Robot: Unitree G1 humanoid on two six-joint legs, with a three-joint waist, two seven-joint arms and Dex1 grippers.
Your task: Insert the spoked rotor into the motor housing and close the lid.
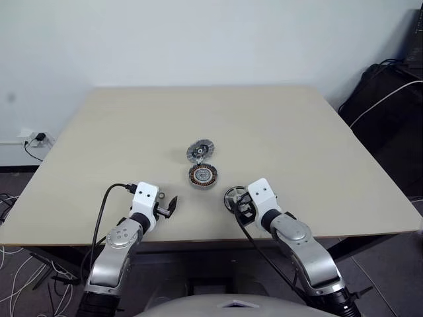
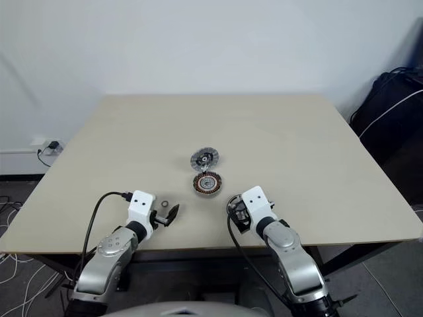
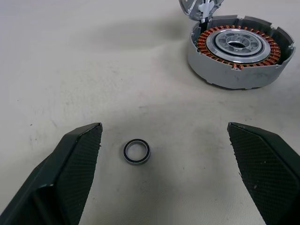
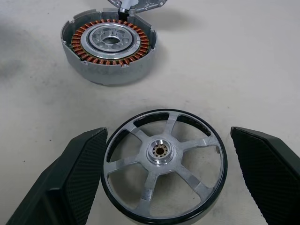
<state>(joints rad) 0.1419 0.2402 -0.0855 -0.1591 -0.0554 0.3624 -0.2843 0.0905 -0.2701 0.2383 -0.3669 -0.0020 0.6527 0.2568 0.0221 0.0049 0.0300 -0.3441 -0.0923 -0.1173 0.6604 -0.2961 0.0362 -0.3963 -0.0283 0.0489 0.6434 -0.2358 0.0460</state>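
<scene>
The motor housing (image 1: 203, 176), with copper windings around a silver centre, sits mid-table. The lid (image 1: 199, 151) stands tilted at its far edge, ribbed face with dark centre toward me. The spoked rotor (image 4: 164, 164), a silver wheel with a dark rim, lies flat on the table near the housing's right front. My right gripper (image 4: 168, 131) is open, one finger on each side of the rotor's rim. My left gripper (image 3: 164, 127) is open over bare table to the left of the housing (image 3: 240, 51), holding nothing.
A small dark ring (image 3: 137, 152) lies on the table between the left fingers (image 3: 75, 159). Both grippers hover close to the table's front edge (image 1: 198, 238). A black bag (image 1: 390, 99) with a white cable stands at the right; cables and a wall socket (image 1: 33, 140) at the left.
</scene>
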